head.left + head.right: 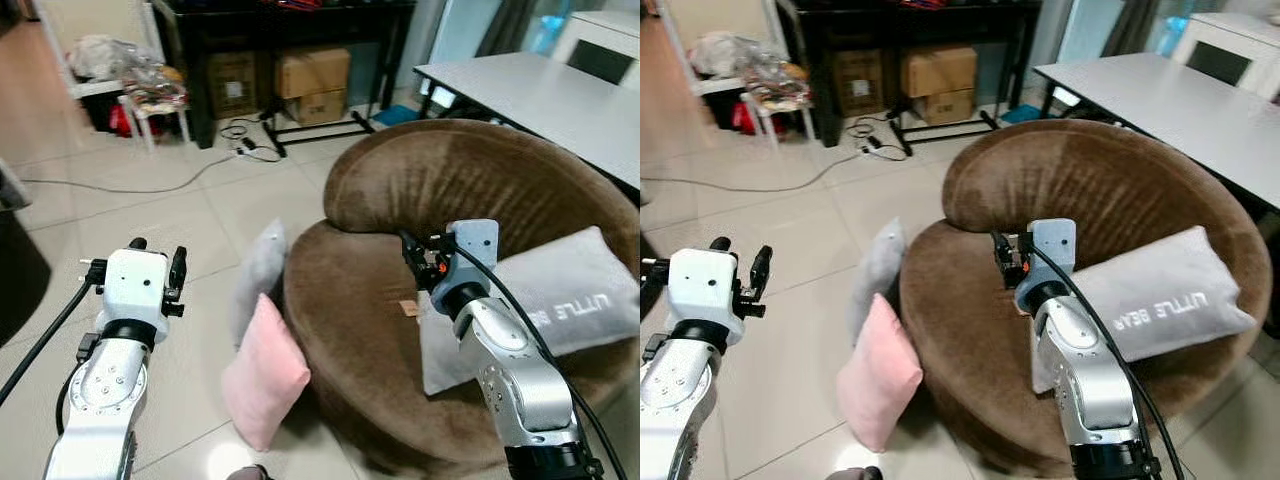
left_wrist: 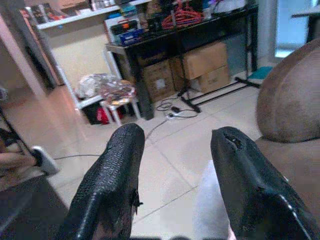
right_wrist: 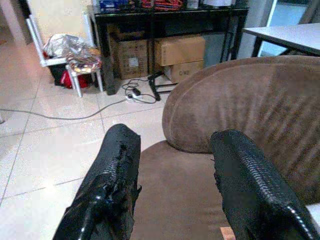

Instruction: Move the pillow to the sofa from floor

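A pink pillow [image 1: 265, 372] stands on the tiled floor, leaning against the front left side of the round brown sofa [image 1: 480, 180]. A grey pillow [image 1: 258, 278] leans on the sofa just behind it. A second grey pillow [image 1: 565, 300] with lettering lies on the sofa seat at the right. My left gripper [image 1: 158, 255] hovers over the floor to the left of the pink pillow, open and holding nothing [image 2: 177, 137]. My right gripper [image 1: 420, 258] is raised above the sofa seat beside the lettered pillow, open and holding nothing [image 3: 175, 135].
A black table [image 1: 290, 20] with cardboard boxes [image 1: 312, 82] under it stands at the back. Cables [image 1: 240, 140] trail across the floor. A small white stool [image 1: 150, 105] with clutter is at back left. A white table [image 1: 560, 100] flanks the sofa's right.
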Available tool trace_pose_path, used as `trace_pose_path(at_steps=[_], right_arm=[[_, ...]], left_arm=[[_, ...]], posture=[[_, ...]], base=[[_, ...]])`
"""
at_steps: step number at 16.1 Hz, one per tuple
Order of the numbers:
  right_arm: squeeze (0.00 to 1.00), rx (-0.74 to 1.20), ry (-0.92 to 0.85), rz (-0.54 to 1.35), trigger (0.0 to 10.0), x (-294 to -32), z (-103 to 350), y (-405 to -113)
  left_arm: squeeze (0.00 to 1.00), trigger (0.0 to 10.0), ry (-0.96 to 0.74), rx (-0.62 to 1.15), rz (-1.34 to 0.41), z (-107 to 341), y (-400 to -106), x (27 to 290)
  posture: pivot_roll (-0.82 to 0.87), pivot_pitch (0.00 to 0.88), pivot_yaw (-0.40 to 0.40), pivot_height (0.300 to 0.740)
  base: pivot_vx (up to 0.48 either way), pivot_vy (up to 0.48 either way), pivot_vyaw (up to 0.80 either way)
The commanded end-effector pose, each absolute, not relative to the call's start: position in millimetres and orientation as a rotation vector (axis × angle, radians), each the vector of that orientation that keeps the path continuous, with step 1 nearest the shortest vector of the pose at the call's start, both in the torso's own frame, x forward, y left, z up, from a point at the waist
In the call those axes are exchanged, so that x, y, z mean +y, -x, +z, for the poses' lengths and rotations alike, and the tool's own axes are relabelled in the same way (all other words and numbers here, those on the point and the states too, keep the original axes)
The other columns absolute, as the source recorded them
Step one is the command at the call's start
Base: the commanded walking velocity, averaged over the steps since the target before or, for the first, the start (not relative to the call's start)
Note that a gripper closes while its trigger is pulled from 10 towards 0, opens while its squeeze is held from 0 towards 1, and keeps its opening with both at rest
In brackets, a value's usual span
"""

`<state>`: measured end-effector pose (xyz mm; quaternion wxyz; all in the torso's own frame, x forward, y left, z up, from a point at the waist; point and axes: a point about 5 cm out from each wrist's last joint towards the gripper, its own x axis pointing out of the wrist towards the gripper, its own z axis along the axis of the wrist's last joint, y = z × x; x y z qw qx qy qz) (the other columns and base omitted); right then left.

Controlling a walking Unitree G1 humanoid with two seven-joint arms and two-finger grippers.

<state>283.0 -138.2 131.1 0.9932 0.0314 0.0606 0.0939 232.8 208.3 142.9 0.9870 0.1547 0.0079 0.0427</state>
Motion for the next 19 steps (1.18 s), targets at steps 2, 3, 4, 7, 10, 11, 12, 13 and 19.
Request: trace_pose_path(at_steps=[2,3,4,7,10,11,12,13,19], right_arm=[[0.00,0.126,-0.052,0.164,10.0,-144.1,130.3,-285.1],[0.00,0.126,-0.052,0.164,10.0,-144.3,130.3,-285.3],[0.00,0.126,-0.052,0.163,10.0,-144.4,130.3,-285.2],[0.00,0.125,-0.051,0.161,10.0,-145.3,130.5,-284.8],[0.00,0.126,-0.050,0.165,10.0,-144.6,130.7,-285.5],[0.00,0.128,-0.050,0.166,10.0,-144.6,130.6,-285.5],[0.00,0.129,-0.051,0.165,10.0,-144.6,130.4,-285.6],[0.00,0.133,-0.053,0.163,10.0,-144.7,129.7,-285.6],[0.00,0.150,-0.042,0.120,10.0,-149.7,124.3,-285.8]], left_arm=[[0.00,10.0,-0.313,0.004,0.067,146.6,-235.8,205.5],[0.00,10.0,-0.313,0.003,0.064,146.5,-236.1,205.3],[0.00,10.0,-0.314,0.003,0.064,146.4,-236.1,205.2],[0.00,10.0,-0.312,0.000,0.061,146.5,-235.9,204.4],[0.00,10.0,-0.312,0.000,0.063,146.4,-235.7,204.3],[0.00,10.0,-0.322,-0.004,0.065,147.0,-235.5,204.7],[0.00,10.0,-0.330,-0.007,0.065,147.4,-235.6,204.7],[0.00,10.0,-0.331,-0.011,0.070,147.9,-235.7,204.9],[0.00,10.0,-0.335,-0.011,0.116,145.5,-235.1,212.6]], posture=[[0.00,0.000,-0.065,0.740],[0.00,0.000,-0.065,0.740],[0.00,0.000,-0.065,0.740],[0.00,0.000,-0.067,0.740],[0.00,0.000,-0.072,0.740],[0.00,0.000,-0.073,0.740],[0.00,0.000,-0.073,0.740],[0.00,0.000,-0.073,0.740],[0.00,0.000,-0.075,0.740]], base=[[0.000,0.459,0.00],[0.000,0.480,0.00],[0.000,0.480,0.00],[0.000,0.480,0.00],[0.000,0.480,0.00],[0.000,0.000,0.00],[0.000,0.000,0.00],[0.000,0.000,0.00],[0.000,0.000,0.00]])
